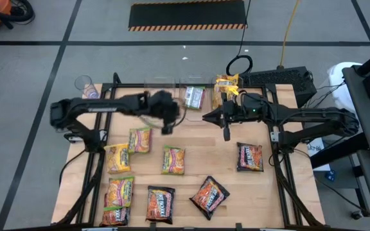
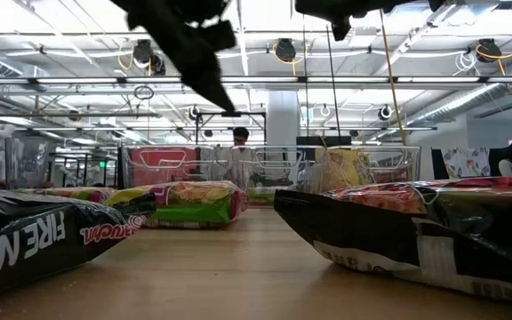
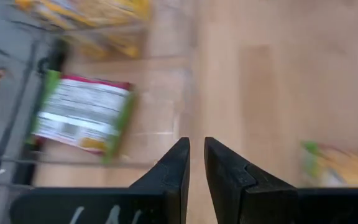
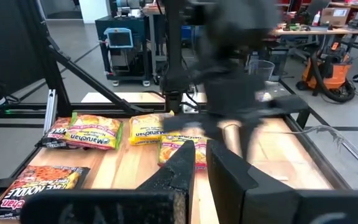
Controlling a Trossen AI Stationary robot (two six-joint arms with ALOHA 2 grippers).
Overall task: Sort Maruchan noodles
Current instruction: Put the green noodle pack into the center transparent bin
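While both arms hang over the far half of the wooden table (image 1: 191, 183), neither holds a packet. The left gripper (image 3: 196, 163) hovers near the clear bins at the table's far edge, its jaws nearly together with only a thin slit between them and nothing in it; below it lies a green-edged packet (image 3: 82, 115) inside a bin. The right gripper (image 4: 199, 163) is raised just right of centre, jaws likewise almost closed and empty.

Of the Maruchan noodles, the high view shows the green-edged packet in the middle clear bin (image 1: 194, 97) and yellow packets (image 1: 225, 86) in the bin beside it. On the bare table lie a green-edged one (image 1: 140, 139), a yellow one (image 1: 117, 158), another green-edged one (image 1: 173, 160) near centre, a further light-coloured one (image 1: 117, 192) by the left edge, and four dark packets: one partly under that light-coloured one, one at the near edge (image 1: 160, 204), one tilted beside it (image 1: 209, 196), and one on the right (image 1: 250, 156).
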